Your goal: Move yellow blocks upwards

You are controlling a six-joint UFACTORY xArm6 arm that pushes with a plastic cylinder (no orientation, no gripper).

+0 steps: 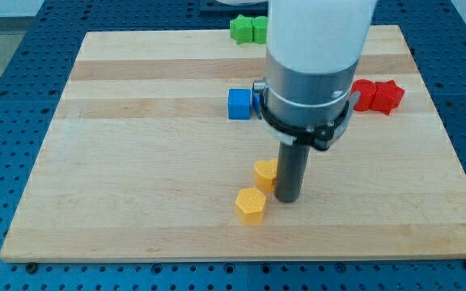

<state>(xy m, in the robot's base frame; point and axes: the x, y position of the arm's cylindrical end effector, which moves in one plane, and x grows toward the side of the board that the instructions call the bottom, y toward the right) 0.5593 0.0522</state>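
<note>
Two yellow blocks lie in the lower middle of the wooden board point(136, 162). One yellow hexagonal block point(251, 205) is nearer the view's bottom. The other yellow block point(264, 172) lies just above it, partly hidden by my rod. My tip point(288, 199) rests on the board, touching the right side of the upper yellow block and just right of and slightly above the lower one.
A blue cube point(239, 104) sits left of the arm's body, and a second blue block is mostly hidden behind it. Two green blocks point(248, 29) lie at the board's top edge. Two red blocks point(378, 95) lie at the right.
</note>
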